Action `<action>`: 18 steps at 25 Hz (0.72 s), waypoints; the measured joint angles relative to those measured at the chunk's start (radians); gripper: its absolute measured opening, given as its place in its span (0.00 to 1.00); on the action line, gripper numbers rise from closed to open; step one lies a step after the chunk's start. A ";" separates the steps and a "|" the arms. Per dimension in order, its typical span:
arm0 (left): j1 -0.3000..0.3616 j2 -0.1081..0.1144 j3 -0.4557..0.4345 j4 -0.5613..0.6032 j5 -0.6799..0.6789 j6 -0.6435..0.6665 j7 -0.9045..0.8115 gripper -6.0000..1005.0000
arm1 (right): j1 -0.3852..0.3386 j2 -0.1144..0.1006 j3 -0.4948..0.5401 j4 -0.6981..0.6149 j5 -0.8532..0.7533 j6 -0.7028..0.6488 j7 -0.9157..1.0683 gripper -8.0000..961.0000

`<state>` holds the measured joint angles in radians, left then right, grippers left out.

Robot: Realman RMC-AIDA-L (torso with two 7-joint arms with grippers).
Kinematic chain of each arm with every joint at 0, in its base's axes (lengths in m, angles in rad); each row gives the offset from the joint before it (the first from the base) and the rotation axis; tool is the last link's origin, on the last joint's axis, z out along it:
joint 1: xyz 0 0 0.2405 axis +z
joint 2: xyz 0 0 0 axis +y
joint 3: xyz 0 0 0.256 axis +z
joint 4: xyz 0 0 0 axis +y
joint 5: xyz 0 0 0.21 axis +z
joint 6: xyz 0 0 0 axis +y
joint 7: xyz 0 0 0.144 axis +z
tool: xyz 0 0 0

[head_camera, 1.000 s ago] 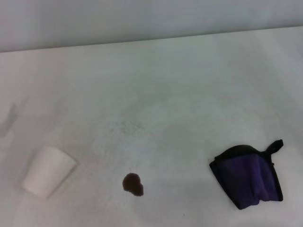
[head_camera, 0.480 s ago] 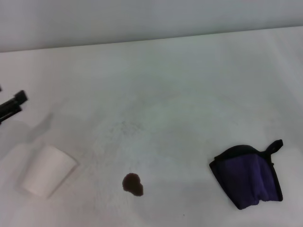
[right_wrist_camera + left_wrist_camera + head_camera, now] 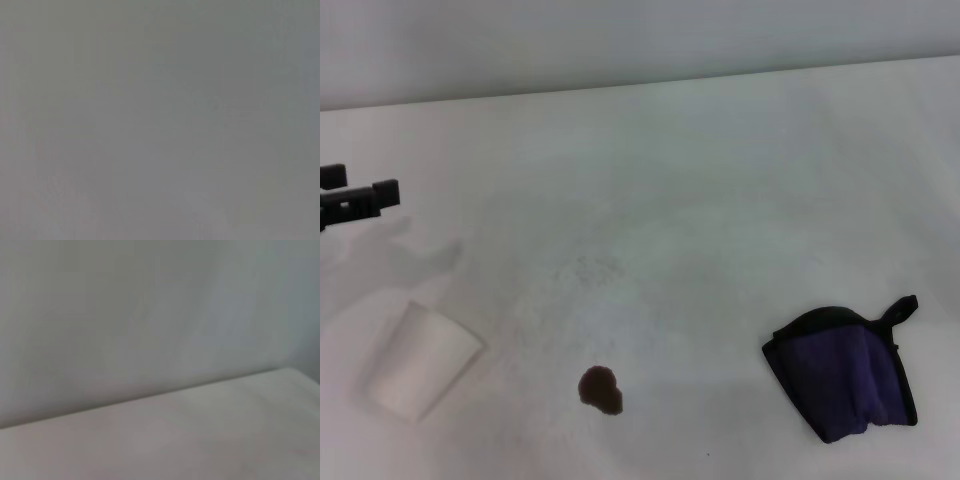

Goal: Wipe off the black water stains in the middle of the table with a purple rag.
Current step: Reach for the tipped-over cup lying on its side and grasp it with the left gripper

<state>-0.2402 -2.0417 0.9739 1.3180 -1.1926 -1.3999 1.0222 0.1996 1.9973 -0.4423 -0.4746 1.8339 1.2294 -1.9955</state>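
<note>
The black water stain [image 3: 601, 389] is a small dark brown blot on the white table [image 3: 700, 200], near the front middle. The purple rag [image 3: 845, 372], folded, with black edging and a loop, lies at the front right, well apart from the stain. My left gripper [image 3: 358, 184] reaches in at the left edge, above the table and behind the cup; its two black fingers stand apart with nothing between them. It is far from the rag. My right gripper is out of view. The right wrist view shows only plain grey.
A white paper cup [image 3: 420, 361] lies on its side at the front left, left of the stain. Faint grey speckles [image 3: 592, 268] mark the table's middle. The table's back edge meets a grey wall [image 3: 620, 40], also in the left wrist view [image 3: 125, 315].
My left gripper has come into view from the left edge and moved rightwards and up over the table. The stain, the rag and the cup have not moved.
</note>
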 joint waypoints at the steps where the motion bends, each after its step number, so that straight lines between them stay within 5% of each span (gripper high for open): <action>1: -0.018 0.011 0.000 0.031 0.040 -0.037 -0.054 0.89 | 0.000 0.000 0.004 0.005 0.000 0.000 0.000 0.89; 8: -0.198 0.103 -0.027 0.044 0.250 -0.360 -0.295 0.89 | 0.008 0.003 0.008 0.036 0.001 0.000 -0.001 0.89; 14: -0.267 0.098 -0.086 0.034 0.415 -0.506 -0.330 0.89 | 0.024 0.005 0.008 0.071 0.001 0.004 -0.012 0.89; 18: -0.299 0.060 -0.072 0.022 0.599 -0.518 -0.309 0.89 | 0.024 0.005 0.008 0.083 0.001 0.004 -0.016 0.89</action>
<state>-0.5394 -1.9821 0.9015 1.3401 -0.5936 -1.9179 0.7130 0.2239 2.0020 -0.4340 -0.3914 1.8347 1.2334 -2.0114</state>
